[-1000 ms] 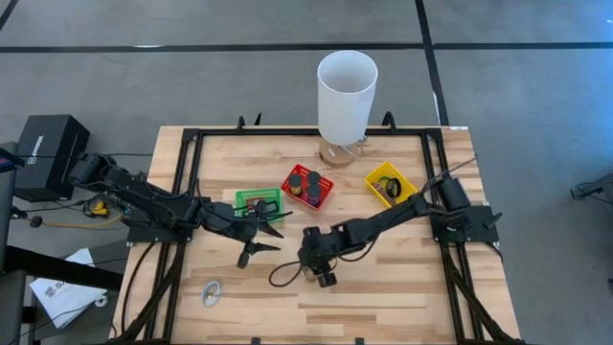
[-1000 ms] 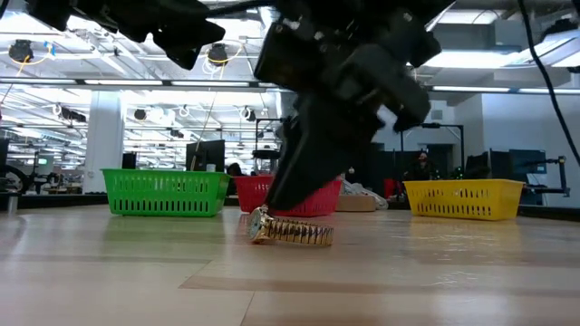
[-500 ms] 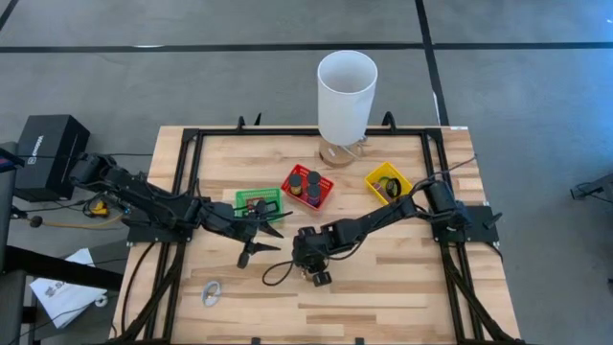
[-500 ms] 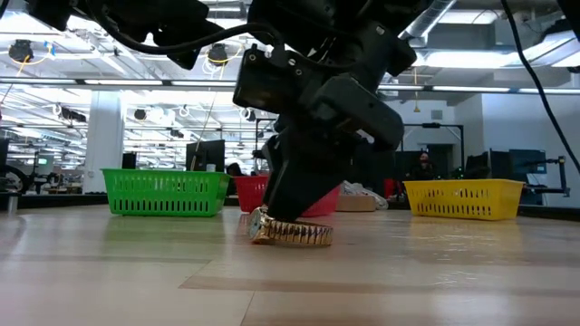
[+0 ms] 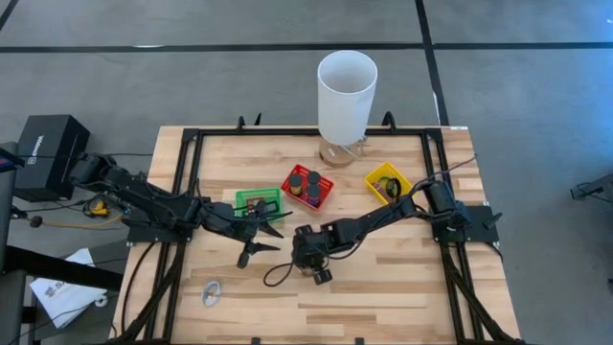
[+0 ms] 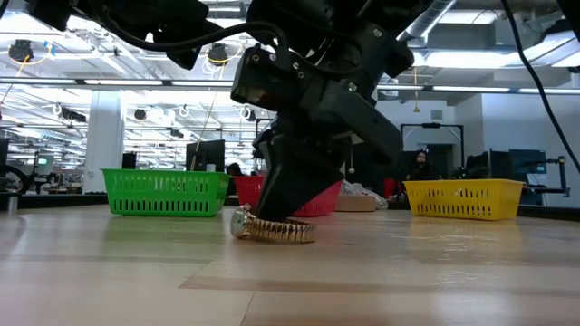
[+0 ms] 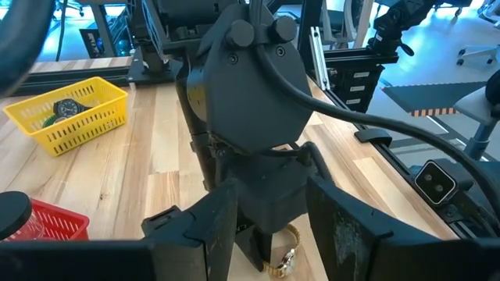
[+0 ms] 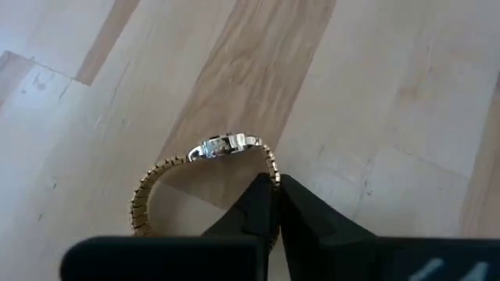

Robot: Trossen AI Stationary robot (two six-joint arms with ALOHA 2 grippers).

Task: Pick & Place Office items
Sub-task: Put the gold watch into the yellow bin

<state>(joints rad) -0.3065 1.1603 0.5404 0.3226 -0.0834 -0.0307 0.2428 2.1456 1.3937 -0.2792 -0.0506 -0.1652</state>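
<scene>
A gold watch (image 6: 272, 228) with a stretch band lies on the wooden table in front of the baskets; the right wrist view shows its case (image 8: 223, 146). My right gripper (image 8: 273, 181) stands on it from above, shut on the band. In the high view this gripper (image 5: 313, 273) covers the watch. My left gripper (image 5: 259, 238) hovers open just to the left, near the green basket (image 5: 257, 201), with nothing between its fingers (image 7: 195, 234). It looks at the right arm's wrist and the watch (image 7: 283, 261) below it. My right gripper pinches the watch's band (image 8: 271, 168) between its two fingertips, a short way along from the case. One finger stands inside the loop and one outside. The fingers point down from above, across the band. The watch rests on the table.
The red basket (image 5: 307, 187) with black-lidded jars and the yellow basket (image 5: 389, 182) with a dark watch stand behind the grippers. The tall white cylinder (image 5: 346, 96) is at the far edge. A silvery clip (image 5: 211, 292) lies near left. Bare wood lies to the near right.
My right gripper has moved a little toward the table's left and down onto the watch, then shut its fingers on the band. The watch has slid slightly toward the table's left and still lies on the table.
</scene>
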